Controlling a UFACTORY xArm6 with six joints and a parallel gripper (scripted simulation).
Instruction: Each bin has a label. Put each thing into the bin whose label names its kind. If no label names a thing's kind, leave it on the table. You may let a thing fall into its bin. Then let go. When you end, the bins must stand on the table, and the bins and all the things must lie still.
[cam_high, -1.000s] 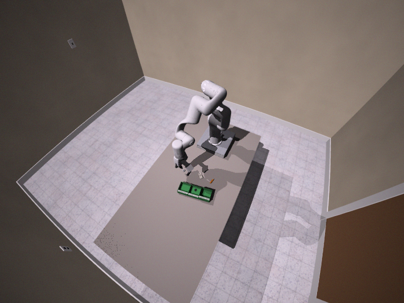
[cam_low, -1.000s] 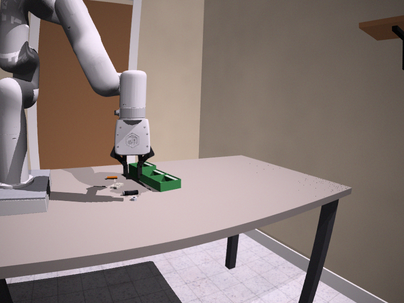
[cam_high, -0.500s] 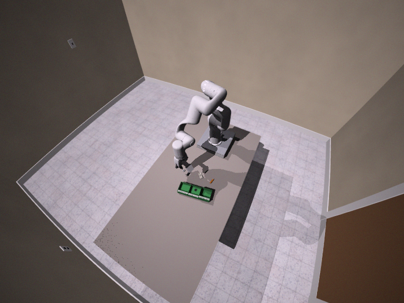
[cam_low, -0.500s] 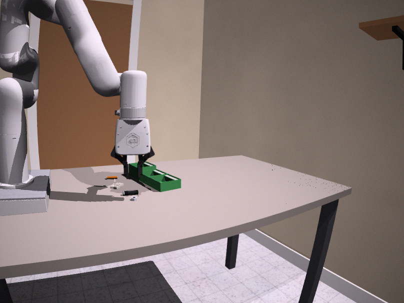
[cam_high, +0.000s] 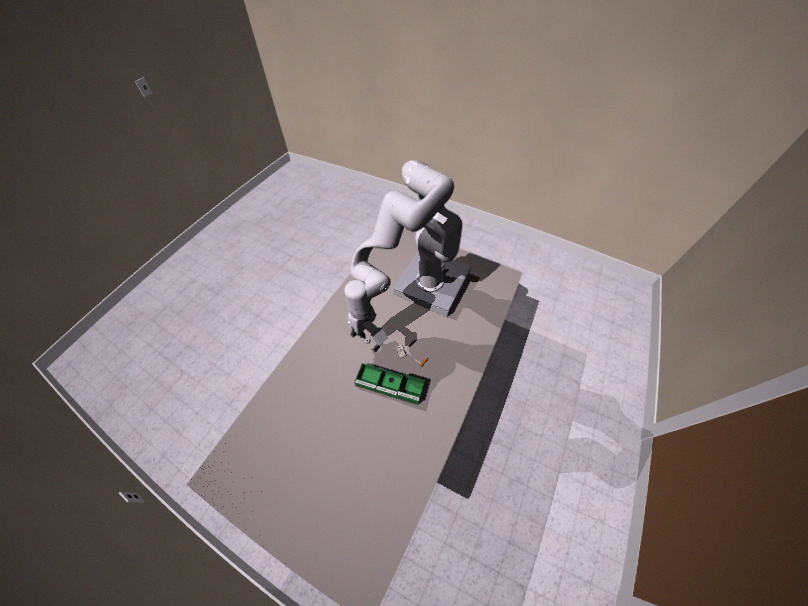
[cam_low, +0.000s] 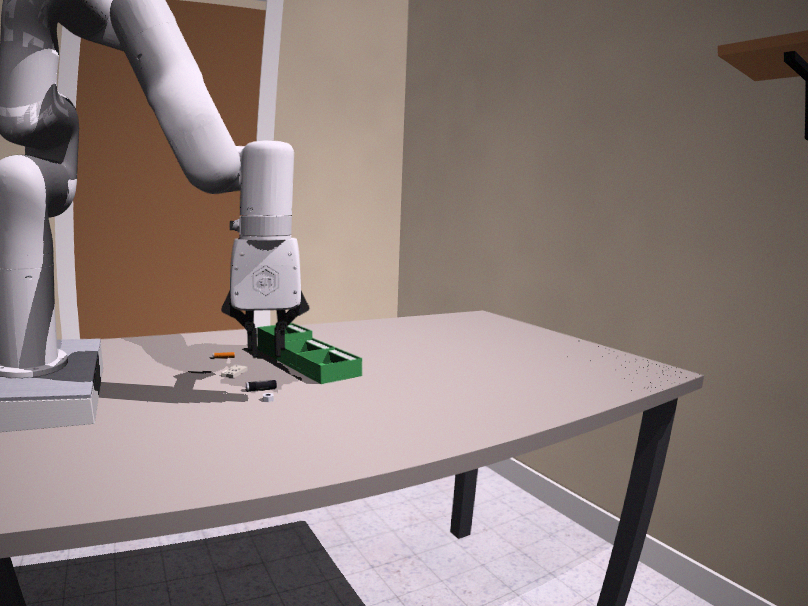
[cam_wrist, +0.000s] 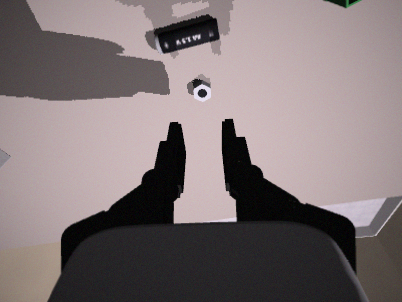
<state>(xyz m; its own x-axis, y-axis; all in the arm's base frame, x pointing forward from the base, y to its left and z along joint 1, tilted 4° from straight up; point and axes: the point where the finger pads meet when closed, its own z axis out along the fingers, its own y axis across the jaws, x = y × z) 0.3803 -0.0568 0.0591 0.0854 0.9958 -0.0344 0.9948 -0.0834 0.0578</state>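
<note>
On the smooth matte bench (cam_high: 313, 443) (cam_low: 456, 404) (cam_wrist: 300, 125), one black cylindrical battery (cam_low: 261, 385) (cam_wrist: 187, 35) with pale lettering lies near one silvery hex nut (cam_high: 368, 340) (cam_low: 268, 398) (cam_wrist: 202, 99). One pale, spotted domino (cam_high: 401, 351) (cam_low: 233, 371) and one orange, slender piece (cam_high: 424, 361) (cam_low: 223, 355) lie farther right in the top view. Three joined green bins (cam_high: 389, 394) (cam_low: 341, 370) (cam_wrist: 345, 2) bear white labels; the middle one holds one small dark object (cam_high: 391, 379). The gripper (cam_high: 365, 341) (cam_low: 266, 352) (cam_wrist: 202, 136) stands partly open, holding nothing.

Claw: between my open claw (cam_high: 364, 340) (cam_low: 266, 354) (cam_wrist: 202, 136) fingers, nothing blocks the gap.
Nut: a narrow gap separates it (cam_high: 367, 341) (cam_low: 268, 397) (cam_wrist: 196, 93) from the battery (cam_low: 261, 385) (cam_wrist: 188, 35).
Green bins (cam_high: 360, 383) (cam_low: 341, 370) (cam_wrist: 347, 2): their walls stand beyond the battery, obstructing low passage.
</note>
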